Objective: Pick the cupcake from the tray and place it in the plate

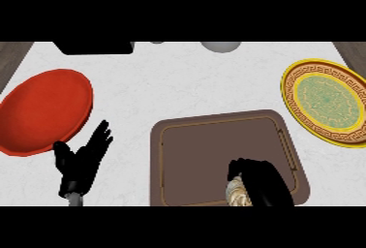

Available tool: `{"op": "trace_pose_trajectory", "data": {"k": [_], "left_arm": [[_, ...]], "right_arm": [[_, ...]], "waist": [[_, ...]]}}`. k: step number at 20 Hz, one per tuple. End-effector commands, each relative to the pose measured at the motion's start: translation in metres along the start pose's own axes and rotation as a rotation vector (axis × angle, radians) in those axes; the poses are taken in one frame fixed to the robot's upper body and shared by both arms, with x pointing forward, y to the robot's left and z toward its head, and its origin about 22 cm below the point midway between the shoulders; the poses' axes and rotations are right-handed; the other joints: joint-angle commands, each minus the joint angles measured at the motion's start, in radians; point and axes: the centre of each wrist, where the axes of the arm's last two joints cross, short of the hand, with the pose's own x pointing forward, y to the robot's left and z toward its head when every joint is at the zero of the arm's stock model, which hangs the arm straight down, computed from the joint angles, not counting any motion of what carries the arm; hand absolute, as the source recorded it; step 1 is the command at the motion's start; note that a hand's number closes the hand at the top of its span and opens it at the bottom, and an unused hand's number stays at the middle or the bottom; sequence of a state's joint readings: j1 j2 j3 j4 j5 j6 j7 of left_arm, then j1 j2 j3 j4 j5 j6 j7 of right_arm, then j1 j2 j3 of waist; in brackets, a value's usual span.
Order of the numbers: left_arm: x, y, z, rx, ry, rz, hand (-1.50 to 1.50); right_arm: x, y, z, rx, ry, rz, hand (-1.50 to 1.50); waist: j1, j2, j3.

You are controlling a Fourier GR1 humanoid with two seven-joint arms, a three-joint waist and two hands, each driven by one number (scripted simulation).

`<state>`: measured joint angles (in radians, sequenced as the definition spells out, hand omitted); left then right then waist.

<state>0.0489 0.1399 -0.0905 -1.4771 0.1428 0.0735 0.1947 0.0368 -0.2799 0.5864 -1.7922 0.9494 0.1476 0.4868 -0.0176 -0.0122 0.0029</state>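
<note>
Right hand [259, 181] down at the near edge of the tray [214, 131], fingers and thumb curled round the cupcake [236, 193]. Cupcake tucked at the hand's left side, mostly hidden by the black fingers. Only a sliver showing: pale beige, ridged or swirled, looks like a wrapper or frosting but honestly can't tell which. Can't tell either whether it's touching the tray floor or raised a bit.

Tray brown, rounded corners, thin gold line inside the rim, stretching away from the hand toward the far side and a bit to its left.

Plate [330, 71] up and to the right of that hand, well apart from it, just beside the tray's far right corner. Yellow rim with a dark orange key-pattern band, pale green patterned centre. Partly cut off at the view's right edge.

Left hand [80, 157] way off to the left of the right hand, on the white counter [178, 82], fingers straight and spread, pointing up, holding nothing. Just resting there. Red plate [43, 109] right above and left of it, its near edge close to the fingertips.

Far side of the counter, well beyond both hands: some dark block [94, 47] and a grey round thing [220, 46], both cut off, too little visible to name.
</note>
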Motion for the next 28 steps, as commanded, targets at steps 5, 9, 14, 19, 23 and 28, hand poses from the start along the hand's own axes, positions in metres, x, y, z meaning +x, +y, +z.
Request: {"op": "trace_pose_trajectory", "data": {"k": [5,9,14,19,23,28], "left_arm": [[-0.025,0.002,0.009,0.046,0.072,0.014,0.0],[-0.014,0.004,0.005,0.034,0.047,0.004,0.0],[-0.019,-0.003,0.001,0.029,0.033,0.0,0.0],[-0.011,-0.005,0.0,-0.016,0.035,0.018,0.0],[-0.015,-0.016,-0.002,-0.006,0.042,0.001,0.0],[0.003,-0.01,-0.013,-0.045,0.043,-0.004,0.0]], "right_arm": [[-0.002,-0.028,0.084,-0.267,-0.422,-0.118,1.5],[-0.019,-0.054,0.113,-0.455,-0.385,-0.19,1.5],[-0.045,-0.067,0.124,-0.579,-0.255,-0.378,1.5],[-0.082,-0.079,0.107,-0.66,-0.205,-0.544,1.5],[-0.126,-0.089,0.088,-0.717,-0.186,-0.66,1.5],[-0.194,-0.106,0.047,-0.802,-0.122,-0.595,1.5]], "waist": [[-0.033,-0.001,-0.001],[-0.031,0.003,-0.001],[-0.015,0.01,-0.001],[0.007,0.013,0.0],[0.015,0.015,0.0],[0.028,0.017,-0.001]]}}
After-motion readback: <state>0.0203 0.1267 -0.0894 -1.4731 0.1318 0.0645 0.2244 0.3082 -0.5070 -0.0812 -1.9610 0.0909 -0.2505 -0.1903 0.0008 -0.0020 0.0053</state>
